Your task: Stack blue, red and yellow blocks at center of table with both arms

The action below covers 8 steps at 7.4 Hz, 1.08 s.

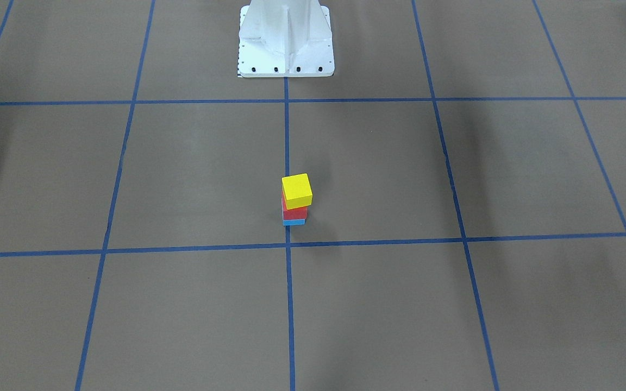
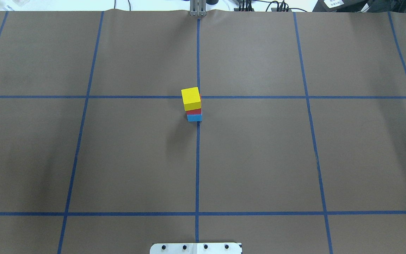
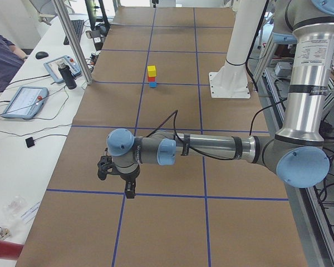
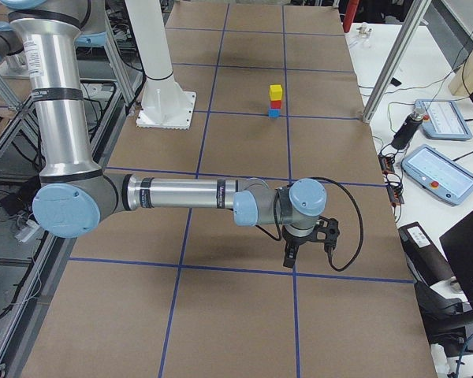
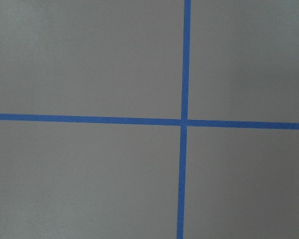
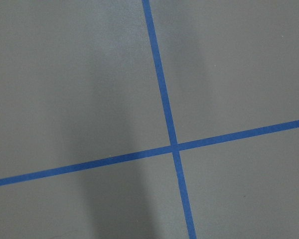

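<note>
The yellow block (image 2: 191, 97) tops the red block (image 2: 194, 111) and blue block (image 2: 194, 117) at mid-frame overhead, slightly skewed; leave the stack untouched; your left gripper (image 3: 118, 184) and right gripper (image 4: 307, 246) hang well apart from it, and you cannot tell their opening.

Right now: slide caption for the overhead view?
Finished stack: yellow block on red block on blue block, at the middle of the table.

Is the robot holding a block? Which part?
None held: the yellow block, red block and blue block stand stacked, far from the left end effector and right end effector.
</note>
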Each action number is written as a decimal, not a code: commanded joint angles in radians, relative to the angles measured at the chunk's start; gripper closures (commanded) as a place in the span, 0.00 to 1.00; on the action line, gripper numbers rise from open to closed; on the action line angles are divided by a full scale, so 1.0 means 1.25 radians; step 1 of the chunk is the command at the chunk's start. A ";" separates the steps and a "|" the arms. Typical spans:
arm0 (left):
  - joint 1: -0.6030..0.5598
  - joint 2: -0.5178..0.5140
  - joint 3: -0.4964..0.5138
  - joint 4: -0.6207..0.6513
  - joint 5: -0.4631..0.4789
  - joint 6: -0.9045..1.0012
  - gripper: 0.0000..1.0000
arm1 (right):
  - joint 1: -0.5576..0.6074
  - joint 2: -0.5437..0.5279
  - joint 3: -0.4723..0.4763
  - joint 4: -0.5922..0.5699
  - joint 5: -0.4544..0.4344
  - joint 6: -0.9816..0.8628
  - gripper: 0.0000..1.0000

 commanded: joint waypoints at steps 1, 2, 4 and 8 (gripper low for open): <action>0.001 0.000 0.002 -0.002 0.006 -0.003 0.00 | 0.031 -0.008 0.002 -0.008 -0.020 -0.004 0.01; 0.001 0.000 0.004 -0.002 0.007 -0.002 0.00 | 0.039 -0.009 0.002 -0.025 -0.020 -0.015 0.01; 0.001 0.000 0.005 -0.002 0.008 -0.002 0.00 | 0.058 -0.005 0.002 -0.085 -0.021 -0.099 0.00; 0.004 -0.001 0.006 -0.003 0.008 -0.002 0.00 | 0.066 -0.021 0.054 -0.170 -0.037 -0.178 0.00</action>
